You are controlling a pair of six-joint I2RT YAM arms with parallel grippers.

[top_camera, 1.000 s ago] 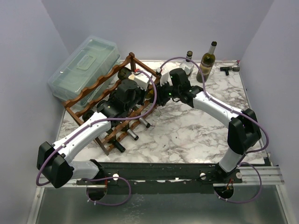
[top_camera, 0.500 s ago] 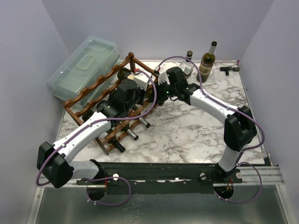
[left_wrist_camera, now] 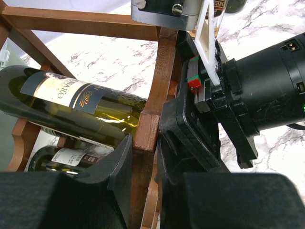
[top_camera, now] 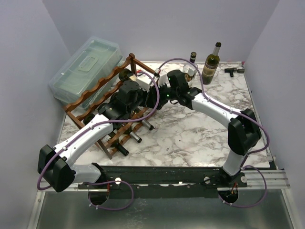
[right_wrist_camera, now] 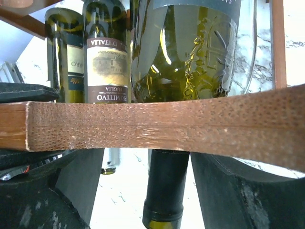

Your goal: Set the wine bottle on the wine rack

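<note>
The reddish-brown wine rack (top_camera: pixel 102 88) stands at the table's left, with several bottles lying in it. My left gripper (left_wrist_camera: pixel 143 148) is shut on one of its scalloped rails (left_wrist_camera: pixel 147 129), seen from above at the rack's right end. A pale yellow-green wine bottle (right_wrist_camera: pixel 190 47) lies on the rack behind a wooden rail (right_wrist_camera: pixel 152 124). Its dark neck (right_wrist_camera: pixel 167 191) pokes out below the rail. My right gripper (right_wrist_camera: pixel 147 191) is open around that neck, and both fingers (right_wrist_camera: pixel 78 181) stand apart from it. From above, the right gripper (top_camera: pixel 159 82) is at the rack's right end.
A clear plastic lidded box (top_camera: pixel 86 67) stands behind the rack at the far left. Two upright bottles, a tall one (top_camera: pixel 212 59) and a shorter one (top_camera: pixel 192 59), stand at the back edge near a small black part (top_camera: pixel 232 71). Bottle necks (top_camera: pixel 135 137) stick out of the rack's front.
My right gripper has moved left toward the rack with the bottle and its jaws have opened off the neck. The left gripper stays clamped on the scalloped rail.
</note>
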